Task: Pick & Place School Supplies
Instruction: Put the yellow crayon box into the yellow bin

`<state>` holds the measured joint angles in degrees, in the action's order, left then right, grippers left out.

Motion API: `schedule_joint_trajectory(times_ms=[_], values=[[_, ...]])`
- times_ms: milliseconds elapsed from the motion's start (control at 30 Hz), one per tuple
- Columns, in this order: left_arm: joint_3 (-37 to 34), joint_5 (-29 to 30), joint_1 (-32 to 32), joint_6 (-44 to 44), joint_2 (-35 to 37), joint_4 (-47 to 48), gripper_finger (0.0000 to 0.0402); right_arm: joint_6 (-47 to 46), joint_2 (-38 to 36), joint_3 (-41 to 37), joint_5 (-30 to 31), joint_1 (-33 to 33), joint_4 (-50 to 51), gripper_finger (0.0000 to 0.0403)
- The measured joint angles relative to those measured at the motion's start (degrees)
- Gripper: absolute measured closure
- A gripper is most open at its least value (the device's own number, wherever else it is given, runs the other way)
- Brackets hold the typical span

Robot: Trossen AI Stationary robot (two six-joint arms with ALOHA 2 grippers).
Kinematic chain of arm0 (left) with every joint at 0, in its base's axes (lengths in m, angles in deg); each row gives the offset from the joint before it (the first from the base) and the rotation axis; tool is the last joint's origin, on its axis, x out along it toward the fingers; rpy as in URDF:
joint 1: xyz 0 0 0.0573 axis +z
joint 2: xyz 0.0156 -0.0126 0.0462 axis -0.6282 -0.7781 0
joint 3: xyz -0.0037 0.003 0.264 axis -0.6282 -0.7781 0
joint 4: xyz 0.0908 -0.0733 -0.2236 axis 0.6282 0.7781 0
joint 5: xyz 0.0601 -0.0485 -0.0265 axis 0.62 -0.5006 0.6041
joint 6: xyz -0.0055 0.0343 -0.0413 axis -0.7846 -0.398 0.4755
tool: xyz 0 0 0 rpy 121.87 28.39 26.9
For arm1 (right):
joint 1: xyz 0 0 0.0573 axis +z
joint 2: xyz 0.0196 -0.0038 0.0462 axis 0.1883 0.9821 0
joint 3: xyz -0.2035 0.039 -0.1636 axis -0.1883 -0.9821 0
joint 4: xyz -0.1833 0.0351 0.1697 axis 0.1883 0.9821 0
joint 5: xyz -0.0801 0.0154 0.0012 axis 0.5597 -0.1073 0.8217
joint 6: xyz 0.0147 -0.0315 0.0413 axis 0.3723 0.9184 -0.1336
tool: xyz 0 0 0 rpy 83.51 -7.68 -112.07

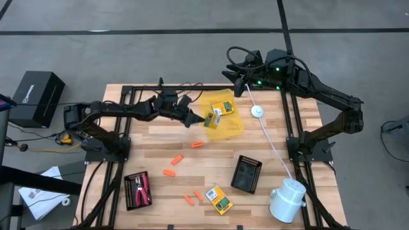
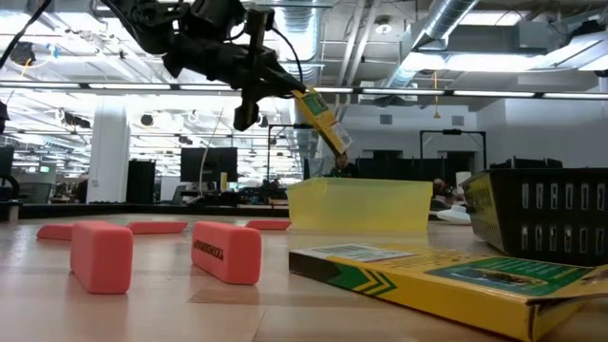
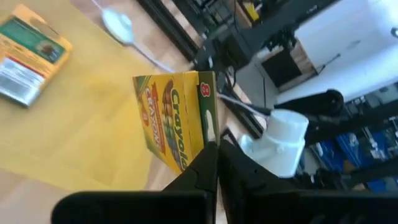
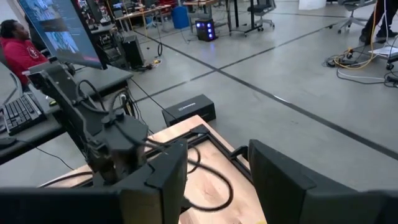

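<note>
At the far left, well back from the left pincer and toward the near edge of the surface, a black ribbed tray holds the red-handled tool, apparently already sorted. Between that tray and the pincer several orange sticks lie loose on the wood, judged still to be collected. The left pincer is clamped tight on one corner of a yellow-and-green crayon box, which hangs tilted in the air just over the near rim of the translucent yellow tray; holding it by the thin edge keeps the box clear of the tray wall, so it can likely drop in once released. The left wrist view lets the face be read: "Crayola" runs along it, with a small "8" at one corner. Just beyond the held box, inside the yellow tray, a second box lies flat, a barcode label showing on it. Nearer the front edge, well apart from the pincer, a third box rests on the wood beside more sticks, and another black ribbed tray sits to its right. The right pincer waits at the far right corner with fingers partly open and nothing between them.
</note>
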<state>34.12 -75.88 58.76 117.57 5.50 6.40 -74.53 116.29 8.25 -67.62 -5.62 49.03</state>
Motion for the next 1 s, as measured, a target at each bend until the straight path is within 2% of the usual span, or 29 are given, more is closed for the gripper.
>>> schedule_joint_trajectory(times_ms=[267, 500, 667, 833, 1000], values=[[0.70, -1.31, 1.94, 1.49, -8.03, -8.53, 0.0401, -0.74, 0.00, 0.00, -0.02, 0.00, -0.18, 0.0243], [8.98, -2.54, 2.22, -0.02, -17.40, -9.28, 0.0401, -1.51, 0.00, 0.00, -0.05, 0.02, 0.10, 0.0242], [13.68, -6.18, 3.38, 0.24, -21.86, -9.35, 0.0397, -1.70, 0.00, 0.00, -0.07, 0.27, 0.09, 0.0242], [13.86, -6.60, 3.92, 1.25, -22.32, -8.73, 0.0369, -1.68, 0.00, 0.00, -0.20, 0.84, 0.11, 0.0237], [13.84, -6.45, 4.32, 1.65, -22.01, -8.68, 0.0310, -1.66, 0.00, 0.00, -0.20, 1.09, 0.09, 0.0236]])
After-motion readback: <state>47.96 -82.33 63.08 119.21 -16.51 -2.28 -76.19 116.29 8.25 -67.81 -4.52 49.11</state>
